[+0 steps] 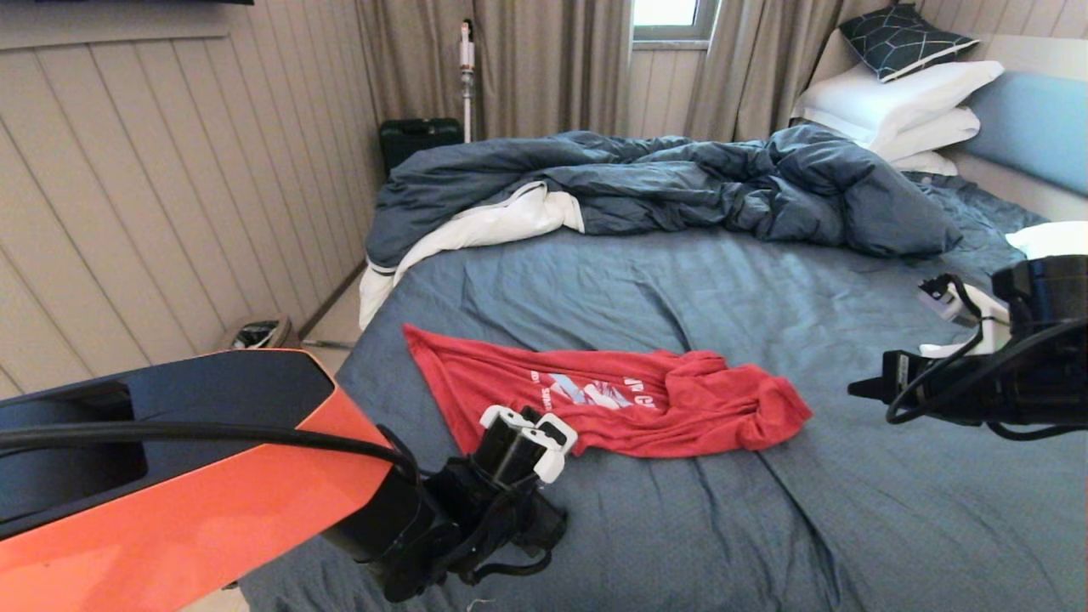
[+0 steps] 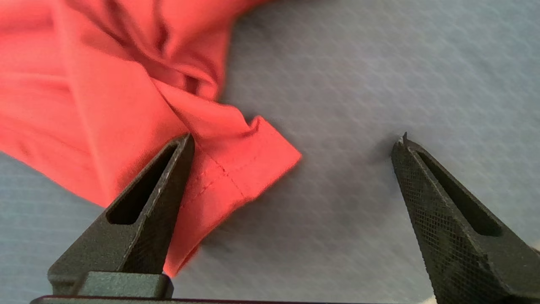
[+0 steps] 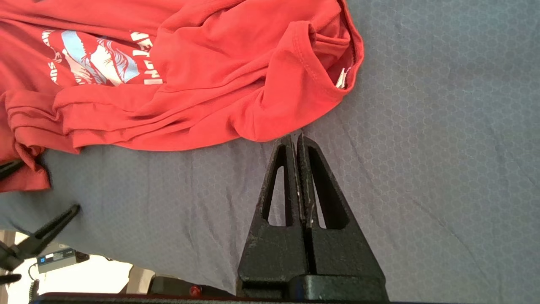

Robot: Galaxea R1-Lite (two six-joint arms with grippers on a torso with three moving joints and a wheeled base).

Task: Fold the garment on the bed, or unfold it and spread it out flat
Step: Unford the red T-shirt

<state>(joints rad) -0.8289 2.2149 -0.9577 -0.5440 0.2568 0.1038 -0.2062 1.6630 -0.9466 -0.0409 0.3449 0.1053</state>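
The red T-shirt (image 1: 612,399) lies crumpled on the blue-grey sheet of the bed (image 1: 765,527), its white and light-blue print (image 3: 97,59) partly folded under. My left gripper (image 1: 525,432) is at the shirt's near-left edge. In the left wrist view it (image 2: 296,138) is open, with a stitched hem corner (image 2: 249,164) lying between its fingers. One finger (image 2: 168,181) stands over the red cloth, the other (image 2: 426,190) over bare sheet. My right gripper (image 1: 858,389) hovers to the right of the shirt. It (image 3: 296,137) is shut and empty, its tips just short of the bunched collar end (image 3: 295,97).
A rumpled dark blue duvet (image 1: 680,178) with white lining covers the far part of the bed. White pillows (image 1: 901,102) and a patterned cushion lean against the light blue headboard (image 1: 1033,119). The bed's left edge drops to the floor beside a panelled wall (image 1: 170,212).
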